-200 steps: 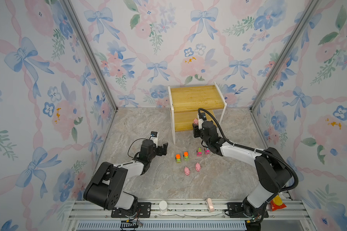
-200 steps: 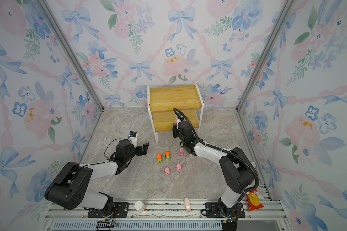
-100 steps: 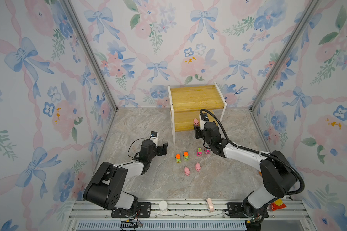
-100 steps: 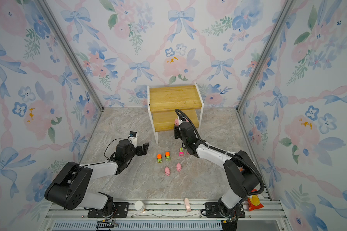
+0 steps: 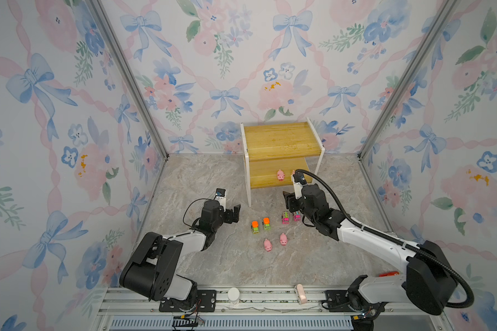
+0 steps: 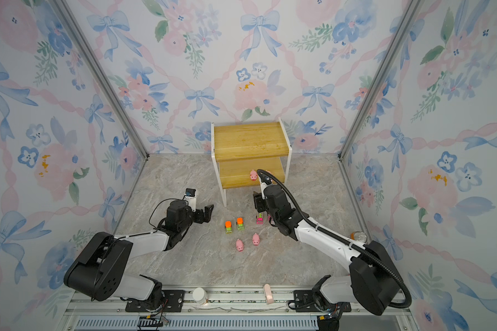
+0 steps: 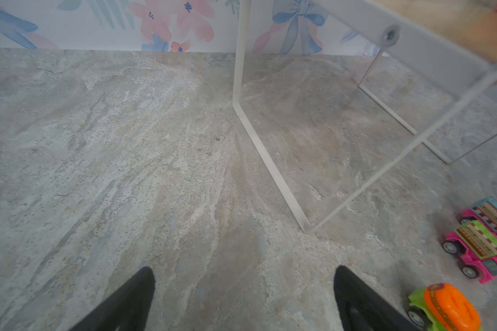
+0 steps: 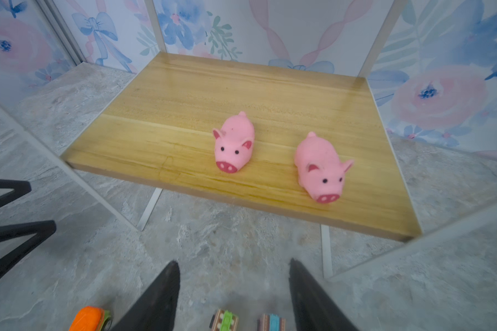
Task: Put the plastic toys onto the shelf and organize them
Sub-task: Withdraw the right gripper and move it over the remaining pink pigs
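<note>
- Marbled grey desk between flowered walls carries everything. Nearest its front edge stand two loose pigs, then two green trucks, then two pink buses.
- Left hand lies wide open and empty beside the trucks.
- Right hand hovers partly open, gripping nothing, with the buses just below it.
- Farther back, the shelf holds two shelved pigs near its lower board's front edge.
- Best next move is probably to go to the right-hand loose pig and pinch its sides, clear of the white frame.
</note>
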Robot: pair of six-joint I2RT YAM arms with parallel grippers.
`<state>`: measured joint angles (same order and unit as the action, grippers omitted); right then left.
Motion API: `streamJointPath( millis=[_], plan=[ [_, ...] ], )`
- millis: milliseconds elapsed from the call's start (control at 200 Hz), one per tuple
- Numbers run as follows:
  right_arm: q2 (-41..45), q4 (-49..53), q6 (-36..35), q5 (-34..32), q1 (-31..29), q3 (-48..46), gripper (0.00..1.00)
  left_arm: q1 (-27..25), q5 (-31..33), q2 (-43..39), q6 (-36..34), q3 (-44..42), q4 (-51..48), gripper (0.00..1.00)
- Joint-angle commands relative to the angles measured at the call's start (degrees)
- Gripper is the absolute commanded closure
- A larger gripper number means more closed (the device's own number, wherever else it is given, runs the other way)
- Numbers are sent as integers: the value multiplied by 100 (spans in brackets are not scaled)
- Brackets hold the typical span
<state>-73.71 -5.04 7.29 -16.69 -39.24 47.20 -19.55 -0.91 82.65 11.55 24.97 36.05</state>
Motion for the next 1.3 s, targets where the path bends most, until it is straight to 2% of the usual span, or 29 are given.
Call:
streamJointPath(
  millis=[0, 135, 215, 375, 495, 670, 1050, 1295],
  plan=[
    [757, 828, 186, 242, -83, -386, 37, -31, 14, -83, -91, -54, -2, 2],
    [1623, 1047, 910, 490, -231, -1172, 37, -35, 12, -76, -78, -71, -2, 2],
    [1867, 883, 1355, 367, -532, -1693, 37, -39, -5, -65, -67, -67, -2, 2],
    [1779, 185, 2241, -244, -1350, -2578, 36, -35, -65, -61, -42, -70, 1, 2],
    [1574, -242, 2658, -616, -1827, -2887, 35, -31, -131, -91, -62, -80, -2, 2],
    [999, -313, 2752, -750, -2119, -2763, 33, -34, -303, -96, -122, -57, -2, 2],
    [-483, -1026, 2786, -633, -2228, -2357, 32, -54, -373, -38, -144, -54, 0, 2],
    [-738, -944, 2813, -767, -2125, -2229, 39, -54, -299, -30, -161, -54, -2, 2]
  ],
)
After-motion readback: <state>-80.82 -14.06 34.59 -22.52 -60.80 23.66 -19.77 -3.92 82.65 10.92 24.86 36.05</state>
